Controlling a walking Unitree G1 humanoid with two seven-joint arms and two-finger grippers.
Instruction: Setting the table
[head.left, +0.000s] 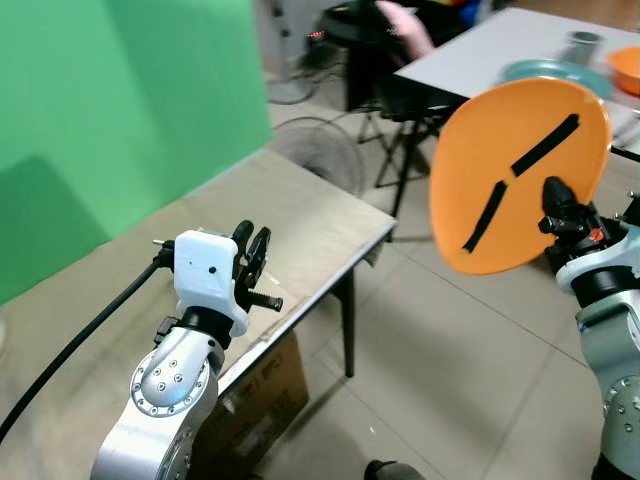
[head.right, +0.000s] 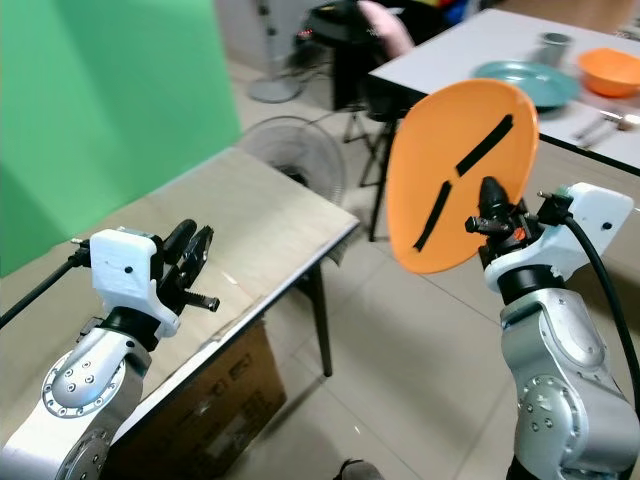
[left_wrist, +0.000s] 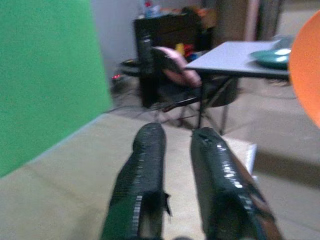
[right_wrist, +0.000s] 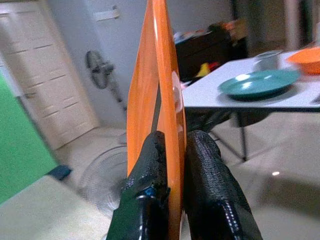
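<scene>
Right gripper (right_wrist: 172, 150) pinches the rim of an orange plate (head.right: 462, 175), one black finger on each face. The plate stands on edge in mid-air, rising from the gripper toward 11 o'clock, black strips across its visible face. Left gripper (head.left: 252, 250) hangs over the beige table (head.left: 300, 210), fingers near together, nothing between them. At 1 o'clock, a white table (head.right: 470, 45) carries a teal plate (head.right: 527, 80) and an orange bowl (head.right: 610, 70).
</scene>
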